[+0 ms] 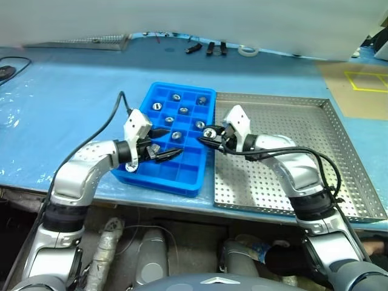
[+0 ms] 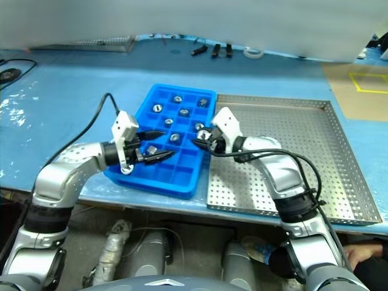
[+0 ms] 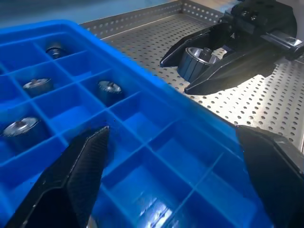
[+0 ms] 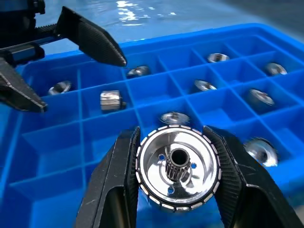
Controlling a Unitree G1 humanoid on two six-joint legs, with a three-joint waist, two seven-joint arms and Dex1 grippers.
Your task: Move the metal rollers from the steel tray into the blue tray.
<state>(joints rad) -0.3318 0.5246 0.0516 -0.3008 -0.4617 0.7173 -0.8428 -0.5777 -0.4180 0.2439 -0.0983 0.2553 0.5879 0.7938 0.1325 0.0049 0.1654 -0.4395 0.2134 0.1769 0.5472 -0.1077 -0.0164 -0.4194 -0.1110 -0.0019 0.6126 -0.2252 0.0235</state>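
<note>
Metal roller (image 4: 178, 172) clamped between right gripper (image 4: 176, 183) fingers, bore axis along them; left gripper (image 3: 178, 185) wide open, empty.

A table covered with a pale blue sheet (image 1: 60, 91) fills the frame. At centre lies the blue tray (image 1: 168, 173), and the steel tray (image 1: 339, 163) lies just beside it to the right. Near the top edge lie small dark tools (image 1: 209, 47) and a tape roll (image 1: 247, 51). A black cable (image 1: 12, 65) sits at upper left.
</note>
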